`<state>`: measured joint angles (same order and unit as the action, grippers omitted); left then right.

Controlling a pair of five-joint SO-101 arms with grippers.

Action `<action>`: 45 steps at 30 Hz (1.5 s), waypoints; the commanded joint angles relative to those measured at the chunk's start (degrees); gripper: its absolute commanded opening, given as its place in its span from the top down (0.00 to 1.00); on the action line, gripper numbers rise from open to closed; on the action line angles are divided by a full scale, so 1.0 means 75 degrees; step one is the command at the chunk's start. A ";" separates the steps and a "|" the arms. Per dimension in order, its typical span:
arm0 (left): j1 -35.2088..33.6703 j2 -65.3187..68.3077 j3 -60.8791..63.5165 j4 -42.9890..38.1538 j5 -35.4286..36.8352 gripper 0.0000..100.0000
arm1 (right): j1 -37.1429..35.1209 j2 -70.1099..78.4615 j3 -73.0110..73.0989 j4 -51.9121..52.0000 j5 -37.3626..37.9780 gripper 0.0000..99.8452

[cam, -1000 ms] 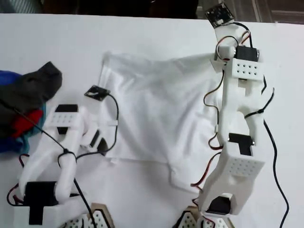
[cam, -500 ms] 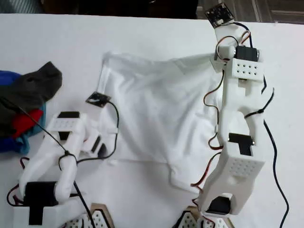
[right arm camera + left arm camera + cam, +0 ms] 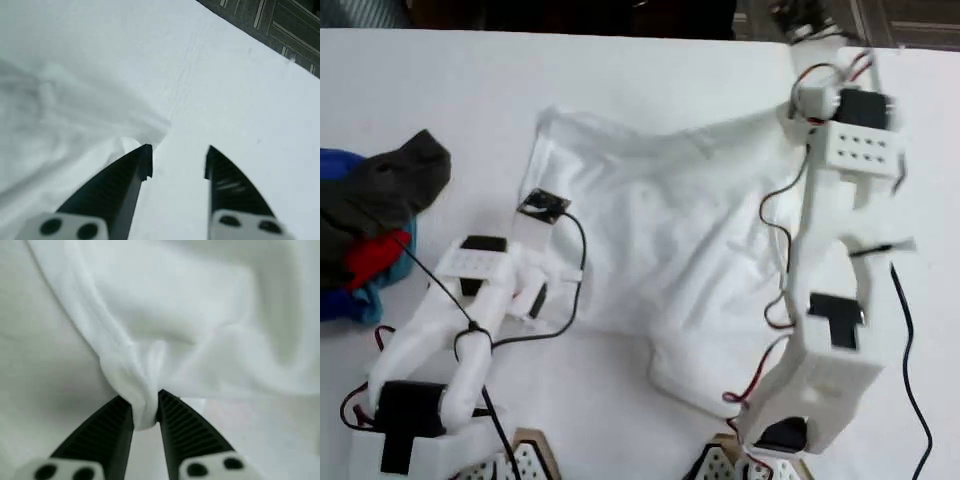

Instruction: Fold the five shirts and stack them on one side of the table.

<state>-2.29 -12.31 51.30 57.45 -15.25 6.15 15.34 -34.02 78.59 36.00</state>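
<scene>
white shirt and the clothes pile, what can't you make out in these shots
- white shirt: high view, right edge hidden under the right arm.
- clothes pile: high view, cut by the left edge and heaped; shirts cannot be counted.
- right gripper: right wrist view, open by the shirt's corner; touching cloth or not is unclear.
- left gripper: left wrist view, shut on a fold; layers pinched are hidden in the bunch.

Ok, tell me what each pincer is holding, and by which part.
The left pincer is shut on the white shirt, pinching a bunched fold at its edge. The right pincer is open beside the shirt, holding nothing.
</scene>
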 commanded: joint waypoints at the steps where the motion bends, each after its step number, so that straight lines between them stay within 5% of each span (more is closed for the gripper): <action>1: 0.0176 -0.0234 -0.0100 -0.0094 0.0082 0.98 | -0.0018 -0.1119 -0.0340 0.2350 0.0176 0.79; 7: 0.0152 -0.0223 -0.0088 -0.0375 0.0094 0.97 | -0.0205 -0.2421 0.0703 0.3018 0.0551 0.81; 12: 0.0152 -0.0199 -0.0229 -0.0363 0.0469 0.97 | -0.0486 -0.4097 0.3692 0.2889 0.0785 0.81; 25: 0.0176 -0.0199 -0.0932 -0.0352 0.1301 0.97 | -0.1377 -0.8762 1.2964 -0.0346 0.1852 0.81; 36: 0.0152 -0.0199 -0.1014 -0.0352 0.1301 0.97 | -0.1952 -0.8832 1.4980 -0.2385 0.1864 0.81; 45: 0.0152 -0.0258 -0.1764 0.0633 0.1313 0.97 | -0.1928 -0.8434 1.5015 -0.2514 0.2122 0.81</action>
<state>-1.49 -12.31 42.95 58.59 -6.02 -8.00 -49.54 79.12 60.66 51.30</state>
